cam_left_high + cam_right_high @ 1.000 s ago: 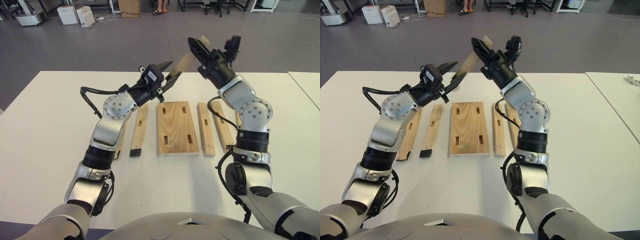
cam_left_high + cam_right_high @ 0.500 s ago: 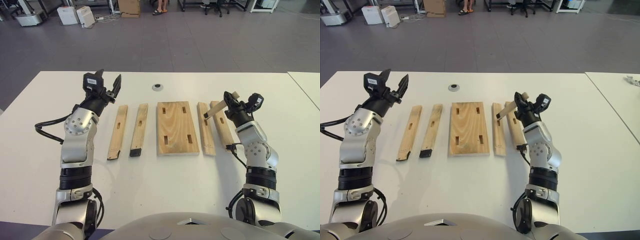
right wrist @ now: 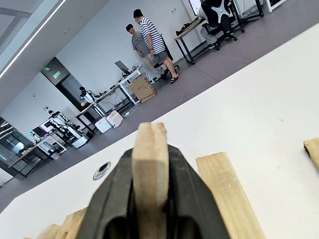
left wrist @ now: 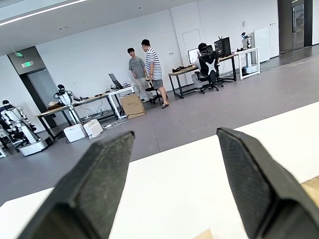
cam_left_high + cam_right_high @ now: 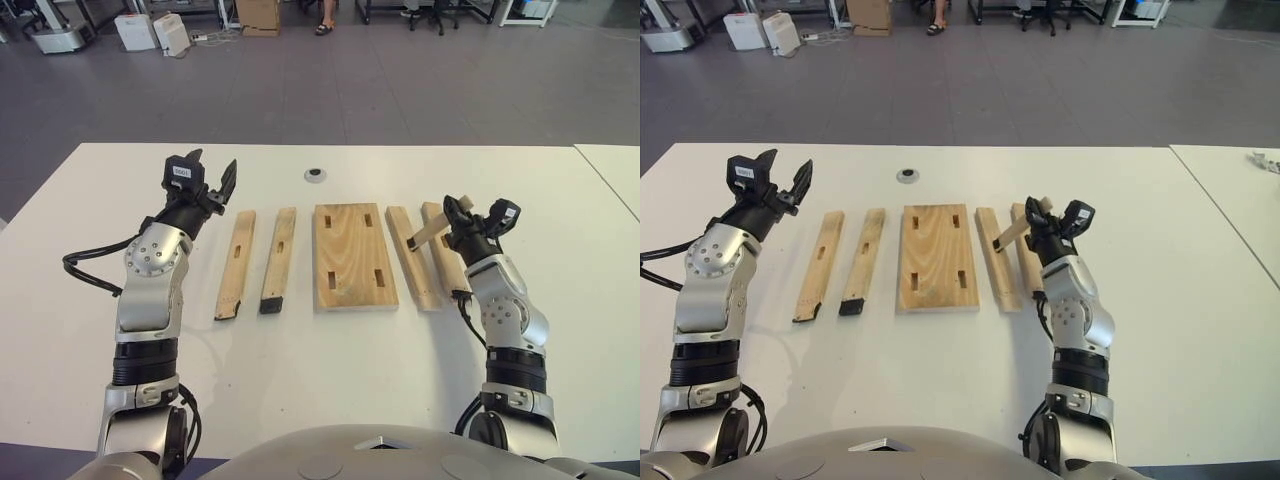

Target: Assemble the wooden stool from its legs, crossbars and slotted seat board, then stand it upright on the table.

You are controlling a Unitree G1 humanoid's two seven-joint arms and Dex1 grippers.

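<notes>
Stool parts lie flat on the white table; the right gripper grips one crossbar.

Eye views: slotted seat board at centre; outer left leg and inner left leg on one side, inner right leg and outer right leg on the other; right gripper above the right legs, clamped on a tilted crossbar; left gripper raised, empty.
Left wrist view: its fingers stand wide apart.
Right wrist view: jaws pinch the crossbar's end.
</notes>
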